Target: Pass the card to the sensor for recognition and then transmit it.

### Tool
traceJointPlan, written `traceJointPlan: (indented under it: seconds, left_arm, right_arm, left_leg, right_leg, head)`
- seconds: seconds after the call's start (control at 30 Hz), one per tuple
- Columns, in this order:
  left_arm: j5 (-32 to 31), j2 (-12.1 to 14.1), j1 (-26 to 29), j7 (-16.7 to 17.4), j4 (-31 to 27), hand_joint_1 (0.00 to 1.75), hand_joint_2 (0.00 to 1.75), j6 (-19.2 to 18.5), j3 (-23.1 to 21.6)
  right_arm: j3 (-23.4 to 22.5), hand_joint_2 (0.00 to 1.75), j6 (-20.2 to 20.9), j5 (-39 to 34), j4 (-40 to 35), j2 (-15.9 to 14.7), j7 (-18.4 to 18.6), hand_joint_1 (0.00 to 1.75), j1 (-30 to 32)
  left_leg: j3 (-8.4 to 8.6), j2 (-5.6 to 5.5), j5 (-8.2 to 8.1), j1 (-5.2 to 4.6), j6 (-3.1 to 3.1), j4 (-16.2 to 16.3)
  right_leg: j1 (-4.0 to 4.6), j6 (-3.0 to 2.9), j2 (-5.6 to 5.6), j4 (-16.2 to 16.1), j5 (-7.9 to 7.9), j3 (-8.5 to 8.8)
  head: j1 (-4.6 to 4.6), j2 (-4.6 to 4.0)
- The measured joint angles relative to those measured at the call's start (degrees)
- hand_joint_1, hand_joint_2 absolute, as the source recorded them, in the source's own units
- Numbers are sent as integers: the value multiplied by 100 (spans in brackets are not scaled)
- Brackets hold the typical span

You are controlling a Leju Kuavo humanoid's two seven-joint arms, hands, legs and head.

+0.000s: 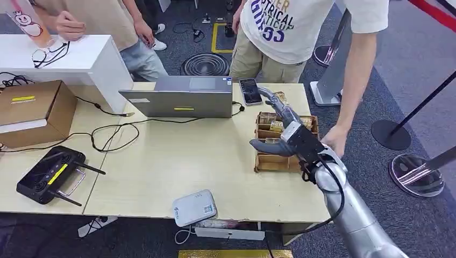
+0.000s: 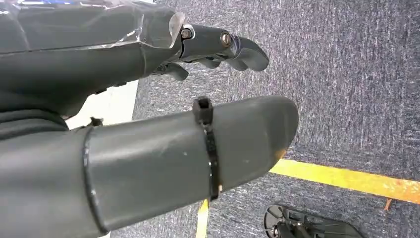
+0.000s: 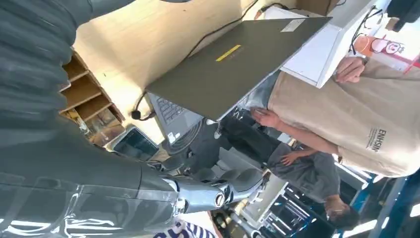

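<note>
Card not made out among contents of my brown tray (image 1: 263, 162). My right robot hand (image 1: 282, 129) above tray, fingers spread, holding banknote, tips toward phone (image 1: 250, 91) beside laptop (image 1: 183, 102). White sensor box (image 1: 194, 207) at near counter (image 1: 177, 161) edge. My left robot hand (image 2: 148, 148) over carpet, fingers apart. Person's beige shirt (image 3: 366, 124) reads "ENHSIN".

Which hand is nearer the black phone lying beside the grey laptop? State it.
Right. The right hand reaches over the brown compartment tray, just short of the black phone; the left hand hangs above the carpet.
</note>
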Motion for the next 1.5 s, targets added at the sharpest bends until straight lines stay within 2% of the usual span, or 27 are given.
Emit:
traceJointPlan:
  seconds: [0.6,1.27,1.5]
  left_arm:
    - [42,-7,40,7,0,0,0,57,2]
    - [17,-22,58,-13,0,0,0,39,2]
    - [-2,-39,57,-13,0,0,0,28,4]
  right_arm:
    - [-162,175,74,-116,-2,79,-13,0,283]
    - [-581,175,-13,-302,-310,96,-57,0,1136]
    - [-671,175,-81,-302,-503,205,-55,0,1407]
  left_leg:
    - [1,0,0,0,0,0]
    - [0,0,-3,0,0,0]
    - [0,0,-3,0,-1,-1]
  right_leg:
    - [0,0,0,0,0,0]
    - [0,1,-1,-1,-2,0]
    - [0,2,0,-1,-3,0]
  head:
    - [2,0]
    - [2,0]
    - [0,0]
